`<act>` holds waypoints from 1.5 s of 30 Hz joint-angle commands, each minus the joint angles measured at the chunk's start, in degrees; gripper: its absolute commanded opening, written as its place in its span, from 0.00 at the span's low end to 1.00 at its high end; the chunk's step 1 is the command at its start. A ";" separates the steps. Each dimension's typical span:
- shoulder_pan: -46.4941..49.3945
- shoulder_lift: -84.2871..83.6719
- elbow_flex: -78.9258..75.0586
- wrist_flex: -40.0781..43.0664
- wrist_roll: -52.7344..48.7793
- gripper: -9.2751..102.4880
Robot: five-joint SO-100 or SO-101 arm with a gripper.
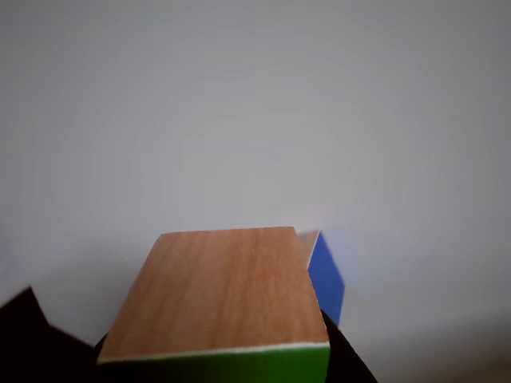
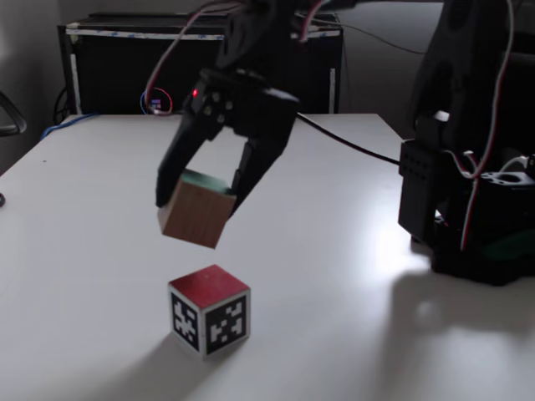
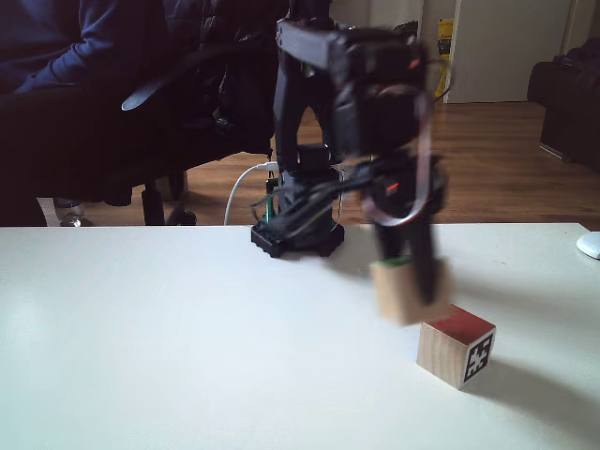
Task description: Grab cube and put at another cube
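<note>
— What's around your arm?
— In a fixed view another cube [image 2: 209, 311] sits on the white table [image 2: 75, 251], red face up, nothing between.
— And your gripper [image 2: 197, 194]?
— Closed around the cube [image 2: 196, 213], held tilted in the air just above and left of it.

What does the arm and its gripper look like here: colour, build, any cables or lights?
The arm is all black, with a two-finger black gripper of angular, tapering fingers. Red and white wires loop along its upper links, and a small red light glows on the body above the gripper. In a fixed view its black base sits on the white table, a white cable trailing behind.
</note>
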 commanded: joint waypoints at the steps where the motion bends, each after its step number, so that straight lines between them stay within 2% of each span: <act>1: -3.08 -0.53 -5.89 2.20 0.88 0.19; 24: -7.12 -13.10 -14.94 5.98 1.32 0.22; 45: -8.96 -13.45 -12.92 6.24 1.76 0.24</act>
